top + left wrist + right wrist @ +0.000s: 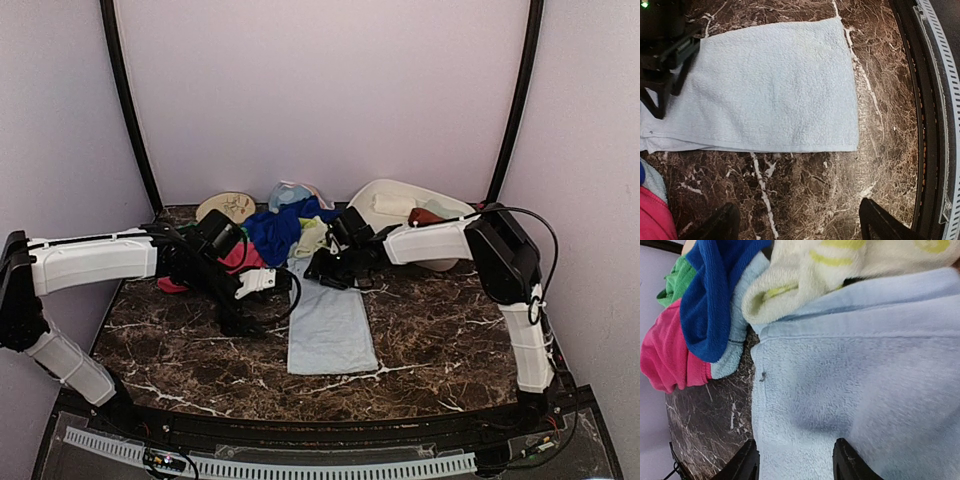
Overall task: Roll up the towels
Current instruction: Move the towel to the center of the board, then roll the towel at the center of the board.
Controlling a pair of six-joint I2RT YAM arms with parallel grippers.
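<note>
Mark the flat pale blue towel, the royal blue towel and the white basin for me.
pale blue towel (330, 325), top external view, middle of the spread cloth.
royal blue towel (272, 232), top external view, centre of the bunched cloth.
white basin (365, 197), top external view, bare left wall.

No writing can be read in any view.
The pale blue towel (850, 390) just ahead of the right gripper (797, 465) carries only a tiny dark speck near its hem, too small to read. The round tan disc (226, 206) beyond the left gripper (262, 285) bears marks too small to make out.
</note>
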